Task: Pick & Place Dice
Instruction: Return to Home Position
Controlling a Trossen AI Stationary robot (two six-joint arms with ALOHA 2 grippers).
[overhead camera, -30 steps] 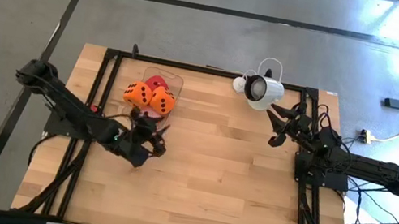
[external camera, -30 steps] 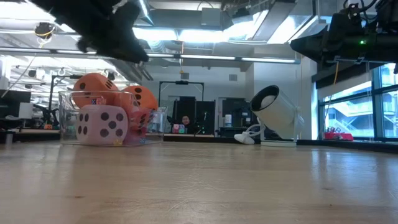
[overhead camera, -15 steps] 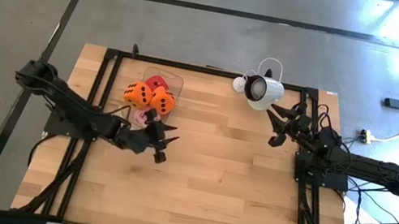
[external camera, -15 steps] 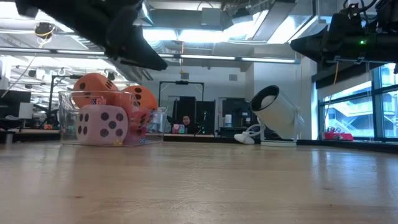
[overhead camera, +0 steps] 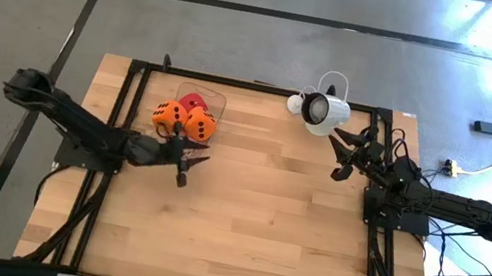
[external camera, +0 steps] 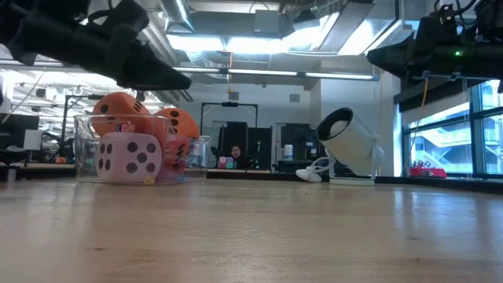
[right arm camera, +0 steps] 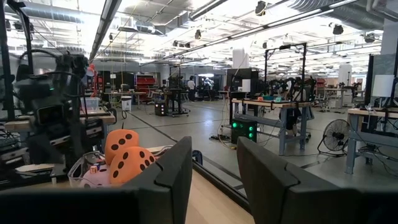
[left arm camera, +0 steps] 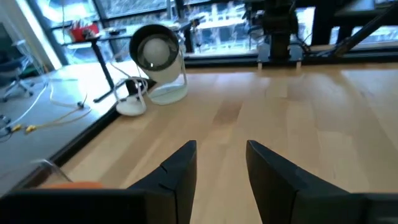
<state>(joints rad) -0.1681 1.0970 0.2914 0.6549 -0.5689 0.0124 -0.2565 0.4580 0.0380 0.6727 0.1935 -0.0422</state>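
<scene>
While dice (overhead camera: 199, 127) fill the bin (overhead camera: 218, 97), left fingers (left arm camera: 179, 169) gape, seemingly just beside it.

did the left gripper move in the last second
Yes. The dark two-finger left gripper has turned beside the transparent plastic bin, in the high view.

One camera hangs overhead, looking straight down on the whole surface (overhead camera: 250, 230) and both arms. Another sits at surface height, facing level into the room. Two ride the wrists, looking out close past the left tool (left arm camera: 221, 149) and right tool (right arm camera: 214, 146). Overhead, low and right-wrist views share the bin (overhead camera: 215, 98).
</scene>
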